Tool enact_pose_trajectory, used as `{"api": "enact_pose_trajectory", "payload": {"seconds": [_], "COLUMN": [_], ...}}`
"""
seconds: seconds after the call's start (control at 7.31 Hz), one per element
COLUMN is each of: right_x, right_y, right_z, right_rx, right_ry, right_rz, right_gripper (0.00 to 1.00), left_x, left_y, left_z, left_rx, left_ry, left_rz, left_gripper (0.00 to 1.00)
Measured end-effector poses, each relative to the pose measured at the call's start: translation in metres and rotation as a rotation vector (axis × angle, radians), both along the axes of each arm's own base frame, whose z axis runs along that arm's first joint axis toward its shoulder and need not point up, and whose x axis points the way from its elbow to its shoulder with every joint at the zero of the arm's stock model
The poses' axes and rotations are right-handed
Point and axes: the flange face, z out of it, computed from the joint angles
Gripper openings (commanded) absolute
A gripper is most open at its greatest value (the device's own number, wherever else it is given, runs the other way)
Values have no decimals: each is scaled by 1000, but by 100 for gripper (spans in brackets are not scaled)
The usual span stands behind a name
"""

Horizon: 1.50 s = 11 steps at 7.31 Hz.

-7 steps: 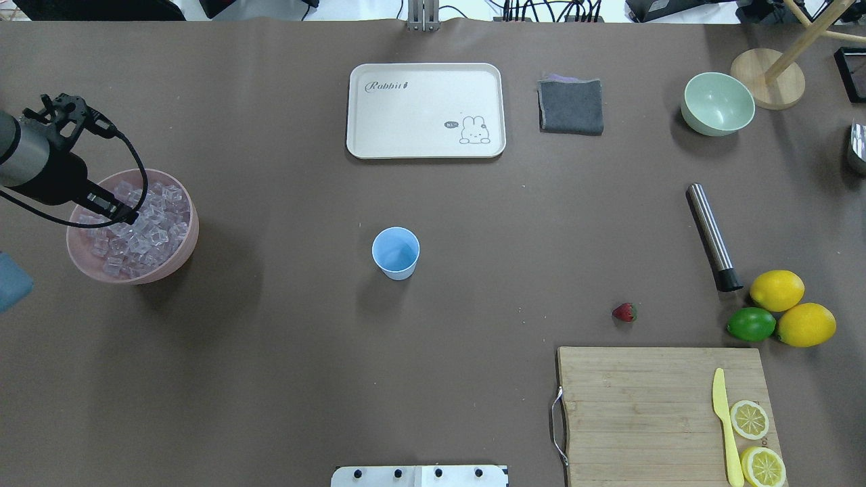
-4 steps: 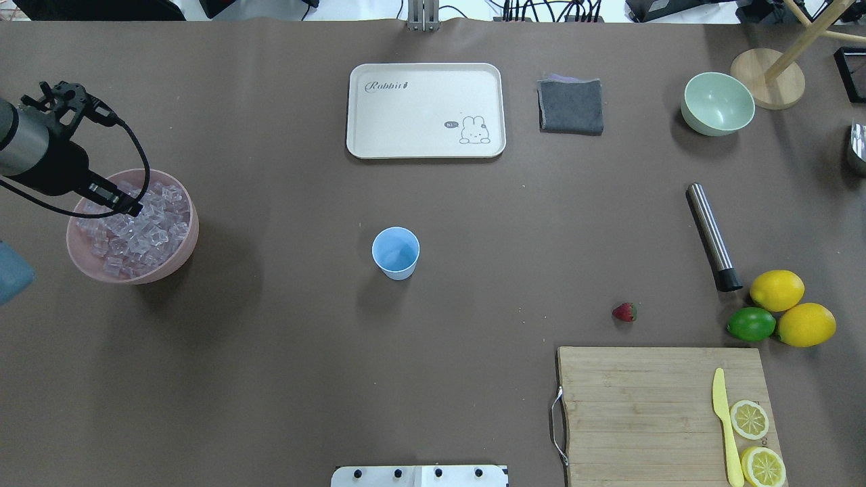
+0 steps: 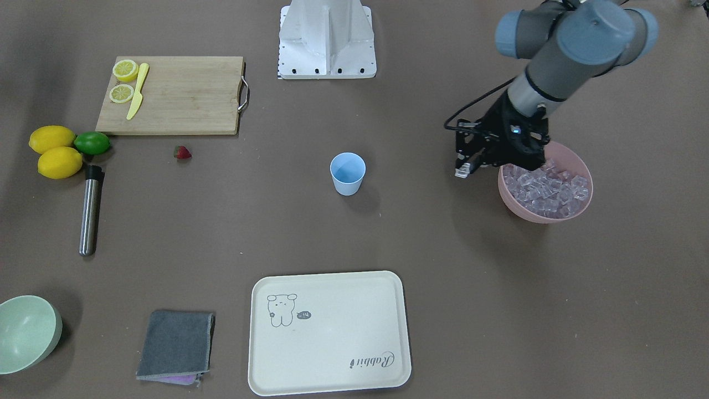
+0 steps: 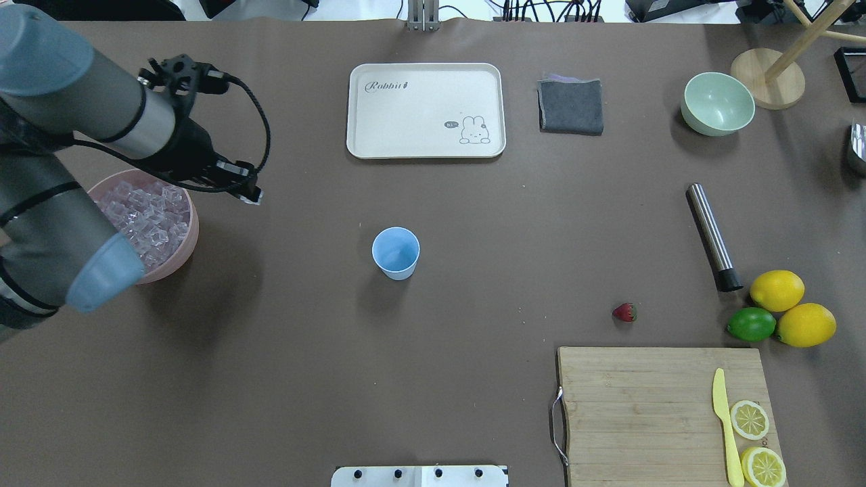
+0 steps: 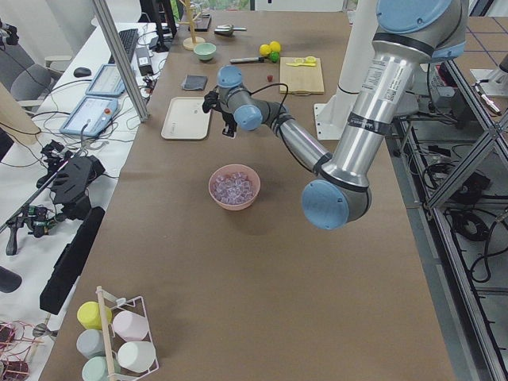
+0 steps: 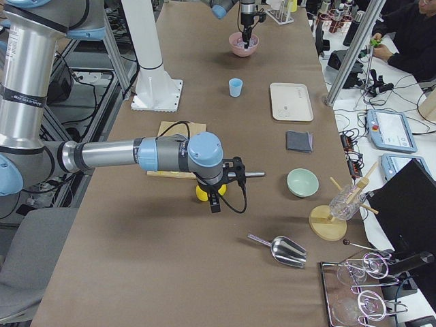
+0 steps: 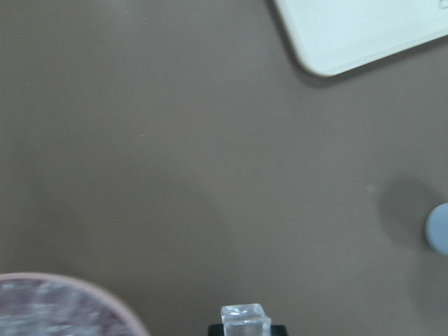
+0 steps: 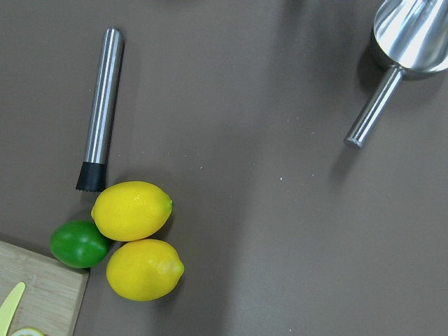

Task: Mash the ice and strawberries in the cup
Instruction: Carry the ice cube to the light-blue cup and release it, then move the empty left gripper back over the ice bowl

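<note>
Fingers of the left gripper [image 4: 252,195] pinch one small clear ice cube [image 7: 245,320]. Best to centre it over the small light-blue plastic cup [image 4: 396,251], then release low.

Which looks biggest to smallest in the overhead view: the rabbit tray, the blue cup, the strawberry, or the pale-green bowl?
1. rabbit tray
2. pale-green bowl
3. light-blue cup
4. strawberry

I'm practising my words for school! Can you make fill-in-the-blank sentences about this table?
The left gripper holds one clear ____. More ice fills the ____ bowl. The blue cup is ____ inside. The strawberry lies on the ____, not on the cutting board.
Missing words: ice cube; pink; empty; table.
</note>
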Motion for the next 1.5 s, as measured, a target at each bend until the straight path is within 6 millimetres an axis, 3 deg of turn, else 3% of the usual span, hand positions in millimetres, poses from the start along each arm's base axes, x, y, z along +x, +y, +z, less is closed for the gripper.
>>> {"api": "enact_pose_trajectory", "payload": {"seconds": [0.27, 0.55, 0.68, 0.82, 0.96, 1.23, 1.5], "right_x": [0, 0, 0, 0, 0, 0, 0], "right_y": [0, 1, 1, 0, 0, 0, 0], "right_z": [0, 0, 0, 0, 0, 0, -1], "right_rx": [0, 0, 0, 0, 1, 1, 2], "right_ry": [0, 0, 0, 0, 0, 0, 0], "right_rz": [0, 0, 0, 0, 0, 0, 0], "right_gripper": [100, 100, 100, 100, 100, 100, 100], "left_x": [76, 119, 129, 135, 141, 146, 133], "left_y": [28, 41, 44, 45, 47, 50, 40], "left_z": [-53, -79, -83, -84, -84, -86, -80], "left_rx": [-42, -64, -67, -64, -56, -46, -47], "left_ry": [3, 10, 10, 12, 15, 25, 17], "left_rz": [-48, -71, -71, -72, -76, -82, -101], "left_gripper": [0, 0, 35, 83, 96, 96, 96]}}
